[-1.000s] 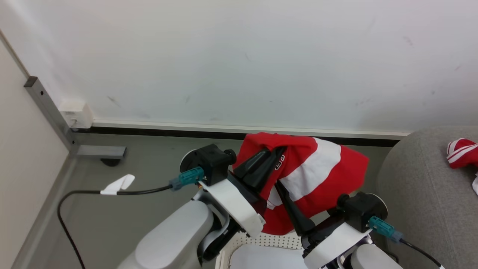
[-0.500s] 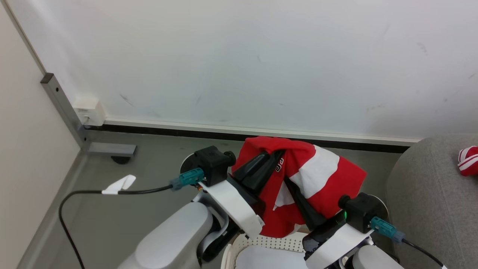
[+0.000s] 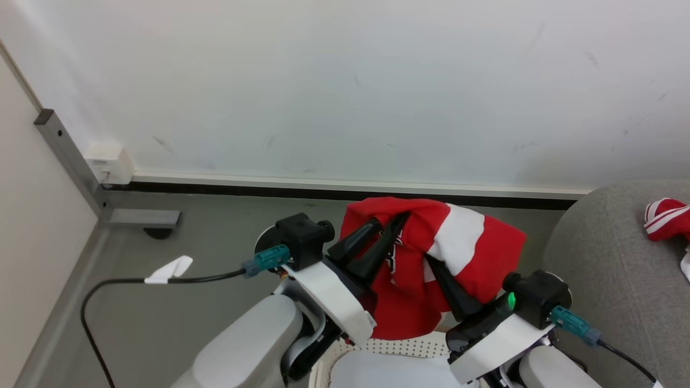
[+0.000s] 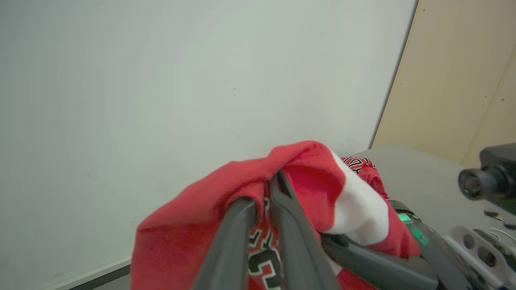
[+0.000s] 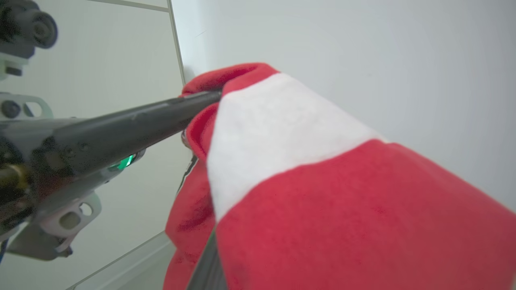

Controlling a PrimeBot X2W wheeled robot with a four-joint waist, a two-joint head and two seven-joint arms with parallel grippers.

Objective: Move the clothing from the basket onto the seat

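Note:
A red garment (image 3: 474, 258) with a broad white stripe and black-and-white lettering hangs in the air above the white perforated basket (image 3: 388, 345) at the bottom edge. My left gripper (image 3: 392, 220) is just starting to open at its upper fold; in the left wrist view the two fingers of this left gripper (image 4: 270, 179) are slightly apart at the red cloth. My right gripper (image 3: 431, 261) reaches under the white stripe as one dark wedge, its tips buried in the fabric. The cloth (image 5: 322, 193) drapes over it in the right wrist view. The grey seat (image 3: 604, 280) stands at the right with another red-and-white piece (image 3: 666, 218) on it.
A white wall with a dark baseboard (image 3: 323, 191) lies straight ahead. A grey metal post (image 3: 70, 156) and a white socket box (image 3: 110, 161) mark the left corner. A black cable with a white tag (image 3: 172, 267) loops over the grey floor.
The right gripper has risen and shifted a little to the right, and the garment has bunched tighter between both grippers, showing its lettering. The camera swung briefly and returned.

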